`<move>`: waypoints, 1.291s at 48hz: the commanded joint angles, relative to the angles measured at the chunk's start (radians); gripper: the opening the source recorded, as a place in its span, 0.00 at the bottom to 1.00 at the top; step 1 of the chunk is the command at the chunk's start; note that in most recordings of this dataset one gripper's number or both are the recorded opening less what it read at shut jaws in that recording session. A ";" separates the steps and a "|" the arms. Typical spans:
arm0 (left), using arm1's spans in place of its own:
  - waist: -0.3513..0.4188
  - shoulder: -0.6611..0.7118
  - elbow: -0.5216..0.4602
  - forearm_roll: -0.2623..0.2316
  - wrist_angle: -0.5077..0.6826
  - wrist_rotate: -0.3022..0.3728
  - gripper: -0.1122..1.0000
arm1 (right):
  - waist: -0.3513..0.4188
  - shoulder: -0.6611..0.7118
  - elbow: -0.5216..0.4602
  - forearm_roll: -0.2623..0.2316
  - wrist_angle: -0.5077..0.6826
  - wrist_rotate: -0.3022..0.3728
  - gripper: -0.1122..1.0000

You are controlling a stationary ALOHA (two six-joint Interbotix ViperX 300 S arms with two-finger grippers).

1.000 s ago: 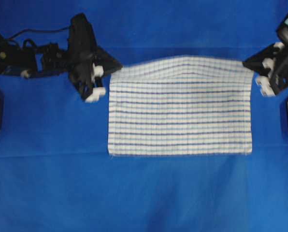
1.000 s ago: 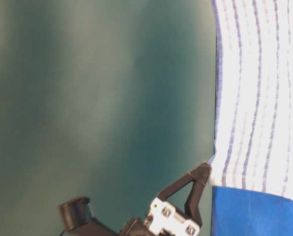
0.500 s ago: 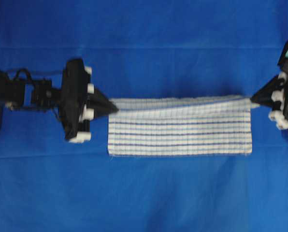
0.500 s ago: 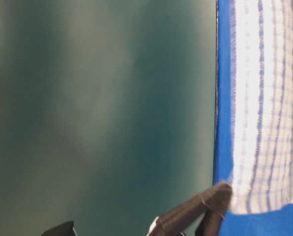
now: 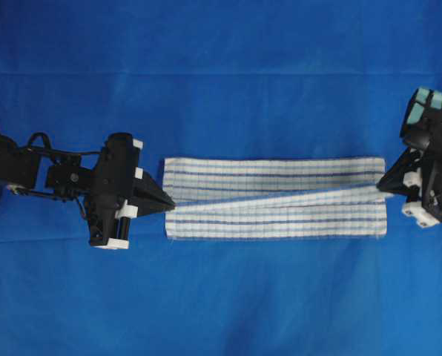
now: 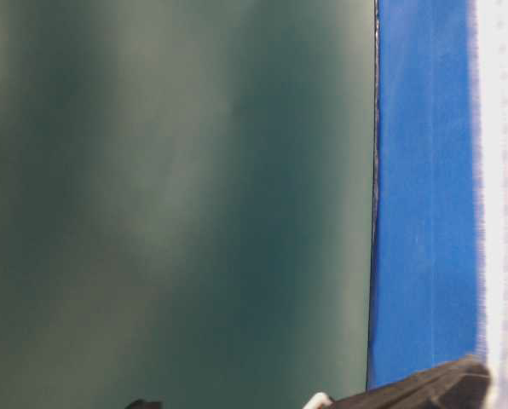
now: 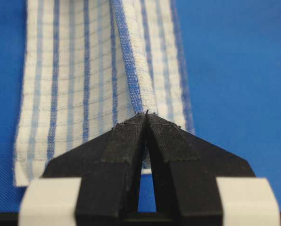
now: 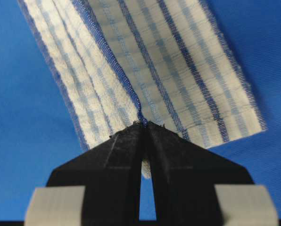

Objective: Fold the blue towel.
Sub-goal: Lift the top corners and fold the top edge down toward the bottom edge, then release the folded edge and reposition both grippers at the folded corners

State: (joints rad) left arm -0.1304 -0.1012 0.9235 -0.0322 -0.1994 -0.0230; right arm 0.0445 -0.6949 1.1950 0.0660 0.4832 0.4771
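A plain solid-blue sheet (image 5: 221, 297) covers the whole work surface, faint creases running across it. Lying on it, about mid-way — the striped towel (image 5: 273, 221), folded into a long narrow band, its lower layer flat against the sheet, well clear of the sheet's edges.

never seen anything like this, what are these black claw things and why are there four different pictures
They are two robot arms, each ending in a pinching gripper. The overhead picture looks straight down: the left gripper and the right gripper each pinch one end of a striped towel, which lies folded into a long band on a blue sheet. Two pictures come from cameras on the wrists, looking along the shut black fingers at the cloth. The fourth is a blurred side view from table level, showing little.
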 commanded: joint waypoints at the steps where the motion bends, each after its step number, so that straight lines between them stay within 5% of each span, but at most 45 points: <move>1: 0.002 0.009 -0.009 0.002 -0.005 -0.003 0.11 | 0.014 0.032 -0.015 0.003 -0.015 0.002 0.15; 16: 0.005 0.035 -0.009 -0.003 -0.008 -0.005 0.12 | 0.031 0.098 -0.018 0.005 -0.046 0.009 0.15; 22: 0.005 0.035 -0.011 -0.003 -0.008 -0.005 0.27 | 0.043 0.100 -0.020 0.005 -0.058 0.014 0.16; 33: 0.037 0.021 -0.006 0.000 0.002 0.003 0.74 | 0.038 0.080 -0.023 -0.025 -0.061 0.012 0.68; 50: 0.158 0.014 -0.011 0.002 0.006 0.017 0.68 | -0.161 0.069 -0.021 -0.132 -0.048 0.012 0.64; 62: 0.170 0.017 -0.012 0.002 0.006 0.017 0.68 | -0.198 0.101 -0.025 -0.160 -0.035 0.012 0.64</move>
State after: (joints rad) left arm 0.0353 -0.0660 0.9250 -0.0322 -0.1887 -0.0077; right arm -0.1457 -0.6029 1.1934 -0.0859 0.4495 0.4893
